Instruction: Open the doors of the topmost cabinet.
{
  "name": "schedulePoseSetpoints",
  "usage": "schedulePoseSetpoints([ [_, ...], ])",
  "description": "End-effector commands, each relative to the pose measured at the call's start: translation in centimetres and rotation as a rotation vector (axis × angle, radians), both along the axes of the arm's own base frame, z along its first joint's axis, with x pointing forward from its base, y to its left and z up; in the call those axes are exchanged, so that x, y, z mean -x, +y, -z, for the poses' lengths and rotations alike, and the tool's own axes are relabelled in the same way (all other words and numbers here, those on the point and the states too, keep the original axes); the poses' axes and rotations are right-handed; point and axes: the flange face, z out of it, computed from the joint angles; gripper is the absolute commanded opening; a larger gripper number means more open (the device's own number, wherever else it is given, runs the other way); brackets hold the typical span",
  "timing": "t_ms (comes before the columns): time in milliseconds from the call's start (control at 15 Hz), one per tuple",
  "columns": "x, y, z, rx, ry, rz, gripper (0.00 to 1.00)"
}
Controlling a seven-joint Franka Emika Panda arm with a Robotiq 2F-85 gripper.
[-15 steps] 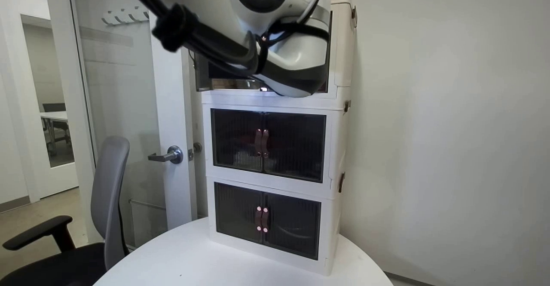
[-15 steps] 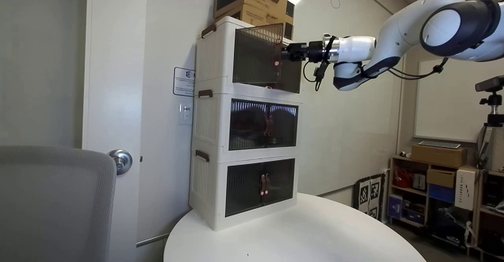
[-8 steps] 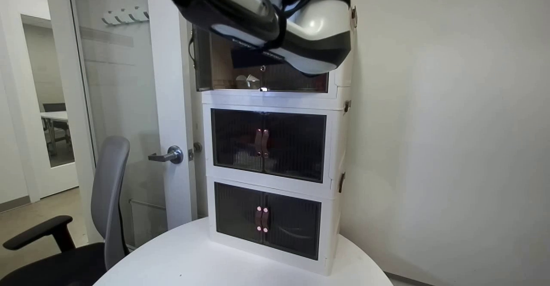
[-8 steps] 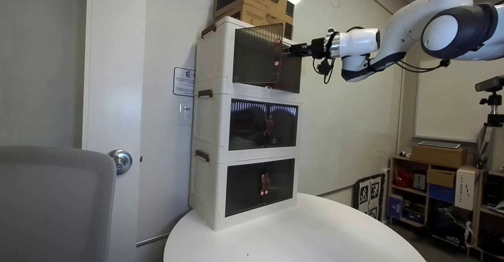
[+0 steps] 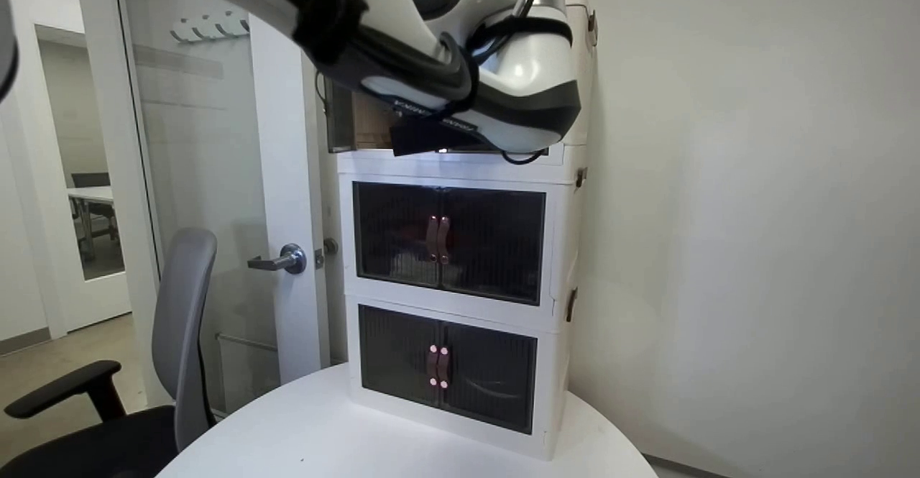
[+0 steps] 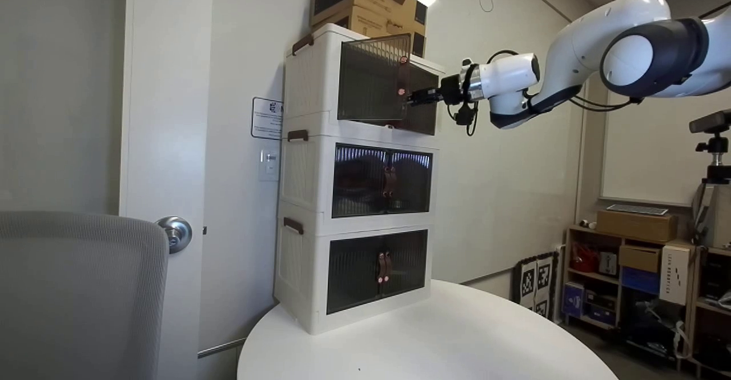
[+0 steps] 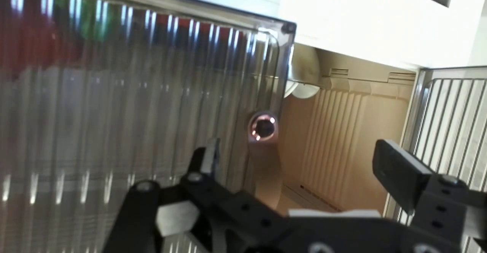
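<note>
The topmost cabinet is the upper of three stacked white units; it also shows in an exterior view, largely behind my arm. One smoky door stands swung outward; it is also in the wrist view. The other door is closed; it fills the left of the wrist view, which looks upside down. Its brown handle shows between my finger tips. My gripper is open and seems to touch nothing; it also shows in an exterior view. The arm hides it in an exterior view.
White containers sit inside the topmost cabinet. The middle unit and bottom unit are shut. The stack stands on a round white table. Cardboard boxes lie on top. A grey chair stands beside the table.
My gripper has come down in front of the topmost cabinet and tilts slightly downward. The arm has shifted with it. Neither door has visibly moved.
</note>
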Motion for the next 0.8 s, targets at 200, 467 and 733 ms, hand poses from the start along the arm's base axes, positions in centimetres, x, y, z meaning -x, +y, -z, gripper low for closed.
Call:
schedulePoseSetpoints([
  [200, -1.2, 2.3, 1.4, 0.0, 0.018, -0.019, 1.0],
  [467, -1.2, 2.1, -0.1, 0.022, -0.024, 0.007, 1.0],
  [733, -1.0, 2.1, -2.2, 0.037, -0.078, 0.022, 1.0],
])
